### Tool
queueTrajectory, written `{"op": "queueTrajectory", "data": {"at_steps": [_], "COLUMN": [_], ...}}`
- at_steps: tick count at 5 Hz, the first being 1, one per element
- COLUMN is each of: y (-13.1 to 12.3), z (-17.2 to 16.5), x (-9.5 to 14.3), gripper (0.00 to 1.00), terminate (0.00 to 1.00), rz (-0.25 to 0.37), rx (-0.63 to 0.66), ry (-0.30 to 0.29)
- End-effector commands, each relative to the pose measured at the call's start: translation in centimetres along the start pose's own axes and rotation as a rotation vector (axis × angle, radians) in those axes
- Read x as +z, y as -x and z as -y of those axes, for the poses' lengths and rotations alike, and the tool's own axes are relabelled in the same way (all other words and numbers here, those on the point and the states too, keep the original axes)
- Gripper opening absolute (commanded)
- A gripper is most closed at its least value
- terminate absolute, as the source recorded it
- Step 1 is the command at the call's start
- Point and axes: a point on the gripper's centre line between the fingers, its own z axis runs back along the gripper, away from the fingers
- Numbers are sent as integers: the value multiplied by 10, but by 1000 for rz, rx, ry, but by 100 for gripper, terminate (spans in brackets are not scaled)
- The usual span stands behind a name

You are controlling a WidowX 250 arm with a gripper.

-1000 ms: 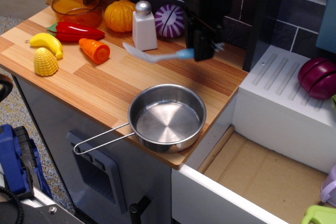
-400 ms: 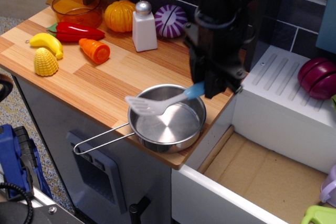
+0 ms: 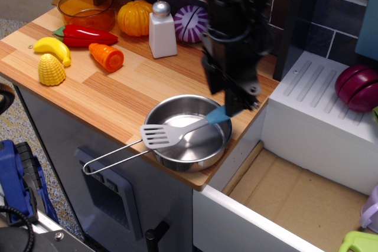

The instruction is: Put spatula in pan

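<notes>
Observation.image shows my fingers (image 3: 234,108) clenched on the spatula (image 3: 180,129), blade overhanging the pan (image 3: 195,146) at nine o'clock; I'd lower gently before releasing.

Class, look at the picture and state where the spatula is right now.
The spatula lies across the pan near the counter's front edge, its slotted blade over the pan's left rim, its blue handle end at the gripper.

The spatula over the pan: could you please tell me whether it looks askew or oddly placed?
Yes. The spatula lies slanted across the pan, its slotted blade jutting beyond the left rim above the wire handle. The pincer grips its blue handle at the right rim.
</notes>
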Motion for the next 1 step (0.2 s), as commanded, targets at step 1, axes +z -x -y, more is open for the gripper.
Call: {"op": "queueTrajectory", "data": {"at_steps": [1], "y": [-8], "z": [-4], "x": [17], "gripper": [100], "terminate": [100], "rz": [57], "rx": [-6], "ry": [-23]}}
